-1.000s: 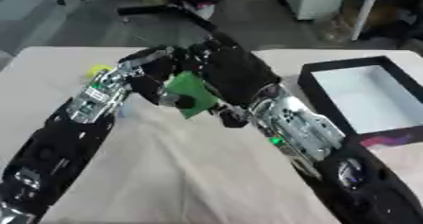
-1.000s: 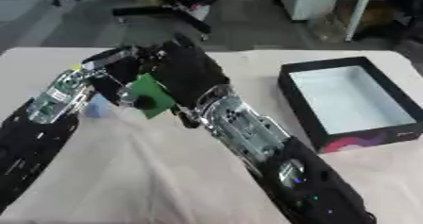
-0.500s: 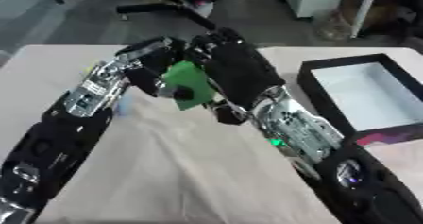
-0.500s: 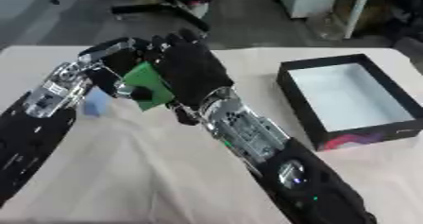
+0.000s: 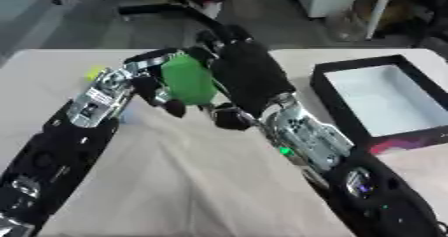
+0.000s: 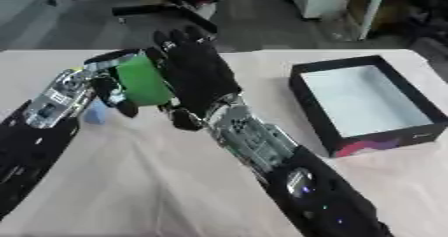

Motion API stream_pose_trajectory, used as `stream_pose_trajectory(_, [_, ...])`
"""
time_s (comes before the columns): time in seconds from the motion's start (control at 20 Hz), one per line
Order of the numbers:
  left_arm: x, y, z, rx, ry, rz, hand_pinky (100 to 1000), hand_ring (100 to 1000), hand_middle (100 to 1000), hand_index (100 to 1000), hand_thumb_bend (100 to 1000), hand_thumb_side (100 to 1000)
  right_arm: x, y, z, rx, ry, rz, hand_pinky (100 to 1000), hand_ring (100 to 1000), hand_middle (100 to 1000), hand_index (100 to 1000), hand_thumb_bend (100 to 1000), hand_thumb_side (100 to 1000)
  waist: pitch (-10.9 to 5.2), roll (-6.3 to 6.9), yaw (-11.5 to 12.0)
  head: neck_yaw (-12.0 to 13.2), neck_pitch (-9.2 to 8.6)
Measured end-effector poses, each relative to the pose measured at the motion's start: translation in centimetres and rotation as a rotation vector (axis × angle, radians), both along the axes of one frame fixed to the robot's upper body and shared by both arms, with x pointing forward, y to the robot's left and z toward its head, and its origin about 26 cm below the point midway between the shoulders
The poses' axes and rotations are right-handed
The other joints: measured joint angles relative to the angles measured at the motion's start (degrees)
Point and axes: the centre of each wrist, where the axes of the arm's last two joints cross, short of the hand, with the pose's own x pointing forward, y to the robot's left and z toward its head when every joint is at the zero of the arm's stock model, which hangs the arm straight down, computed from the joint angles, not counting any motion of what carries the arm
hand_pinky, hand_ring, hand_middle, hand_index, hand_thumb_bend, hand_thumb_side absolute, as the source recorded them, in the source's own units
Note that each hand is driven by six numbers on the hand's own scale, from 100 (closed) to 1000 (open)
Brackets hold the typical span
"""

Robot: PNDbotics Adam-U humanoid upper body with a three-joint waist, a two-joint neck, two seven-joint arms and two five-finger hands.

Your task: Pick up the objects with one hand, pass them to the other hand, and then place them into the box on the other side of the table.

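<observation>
Box (image 5: 385, 103) with black walls and a pale inside sits open on the table (image 5: 201, 181) at the robot's right. Above the table's middle, the right hand (image 5: 249, 76) lies with straight fingers against a green object (image 5: 188, 80), which the left hand (image 5: 149, 83) grips with curled fingers. A small yellow-green thing (image 5: 94, 72) lies farther left.
</observation>
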Motion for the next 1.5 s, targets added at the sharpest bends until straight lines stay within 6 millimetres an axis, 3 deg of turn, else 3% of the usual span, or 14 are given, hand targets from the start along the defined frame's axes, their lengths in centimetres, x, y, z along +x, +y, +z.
stream_pose_trajectory(0.4, [0.0,1.3,1.3,0.110,-0.134,0.023,801,802,829,931,1000,451,0.4,-0.4,0.0,0.005,-0.024,-0.038,905,821,810,378,100,295,0.00,0.05,-0.1,-1.2,-0.05])
stream_pose_trajectory(0.7, [-0.5,8.4,3.8,0.138,-0.255,0.221,781,782,811,919,1000,516,1.9,-3.0,0.1,0.005,-0.060,-0.158,870,819,804,377,100,285,0.00,0.35,0.0,-2.4,-0.10])
stream_pose_trajectory(0.85, [-1.5,11.0,4.4,0.102,-0.309,0.327,767,771,799,908,1000,542,2.7,-4.7,0.2,0.014,-0.076,-0.234,787,808,787,380,100,284,0.00,0.34,0.0,-3.0,-0.41])
stream_pose_trajectory(0.9, [-1.8,11.7,4.5,0.087,-0.321,0.360,763,769,797,906,1000,546,3.1,-5.4,0.1,0.024,-0.081,-0.270,753,803,780,382,100,286,0.00,0.34,0.0,-3.3,-0.53])
stream_pose_trajectory(0.95, [-2.2,12.2,4.5,0.072,-0.331,0.391,754,763,789,900,1000,563,3.5,-6.3,0.0,0.036,-0.085,-0.314,650,788,761,389,100,293,0.00,0.32,0.0,-3.6,-0.56])
stream_pose_trajectory(1.05, [-2.9,13.2,4.4,0.040,-0.343,0.449,741,753,779,891,1000,578,4.8,-8.7,-0.5,0.077,-0.088,-0.443,535,763,731,406,100,308,0.00,0.31,0.0,-4.1,-0.60])
stream_pose_trajectory(1.3, [-4.8,15.1,3.3,-0.049,-0.328,0.573,719,736,760,874,1000,594,9.3,-16.2,-3.2,0.239,-0.112,-0.893,360,696,650,491,100,318,0.00,0.30,0.4,-4.9,-1.07])
stream_pose_trajectory(1.35, [-5.2,15.4,3.1,-0.064,-0.324,0.593,716,735,758,872,1000,590,10.1,-17.6,-3.9,0.273,-0.112,-0.986,330,687,640,524,100,336,0.00,0.30,0.5,-5.1,-1.08])
stream_pose_trajectory(1.4, [-5.6,15.7,3.0,-0.078,-0.322,0.610,714,733,756,871,1000,588,10.9,-18.8,-4.6,0.305,-0.105,-1.074,325,698,658,622,100,382,0.00,0.29,0.6,-5.3,-1.08])
stream_pose_trajectory(1.5, [-6.2,15.9,2.9,-0.107,-0.321,0.636,711,731,755,869,1000,587,12.3,-21.0,-6.2,0.359,-0.062,-1.227,388,755,732,808,100,562,0.00,0.32,0.8,-5.7,-1.08])
